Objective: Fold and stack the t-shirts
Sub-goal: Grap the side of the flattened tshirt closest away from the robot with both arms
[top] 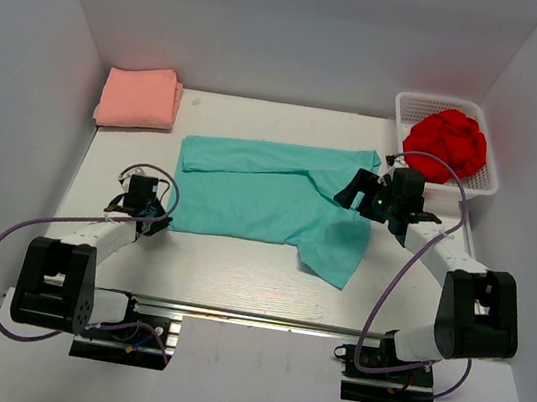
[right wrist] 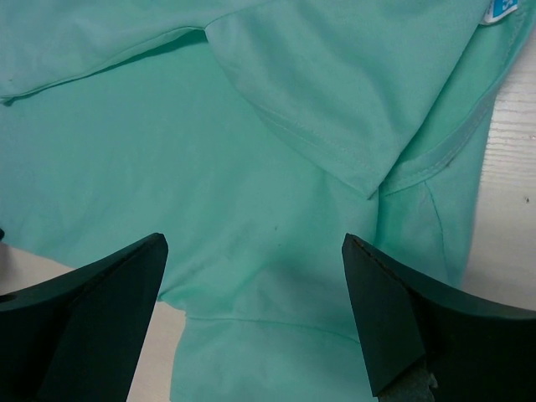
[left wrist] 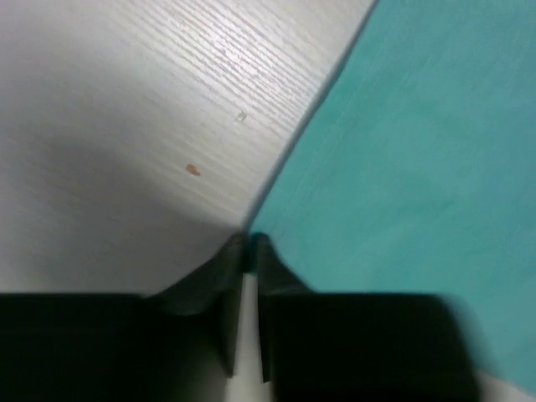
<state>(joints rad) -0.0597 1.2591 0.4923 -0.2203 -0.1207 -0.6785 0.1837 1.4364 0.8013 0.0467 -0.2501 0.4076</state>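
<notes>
The teal t-shirt [top: 259, 195] lies spread on the table's middle, its top edge folded over and one sleeve trailing toward the front right. My left gripper [top: 157, 217] sits at its front left corner; in the left wrist view the gripper [left wrist: 249, 243] is shut, pinching the teal t-shirt's [left wrist: 419, 167] edge. My right gripper [top: 350, 195] hovers over the shirt's right side. In the right wrist view it [right wrist: 254, 243] is wide open and empty above the teal cloth [right wrist: 251, 151]. The salmon-pink t-shirt [top: 140, 98] lies folded at the back left. The red t-shirt [top: 446, 141] is bunched in the basket.
The white mesh basket [top: 411, 105] stands at the back right, close behind my right gripper. White walls enclose the table on three sides. Bare table [top: 227, 276] shows in front of the teal shirt.
</notes>
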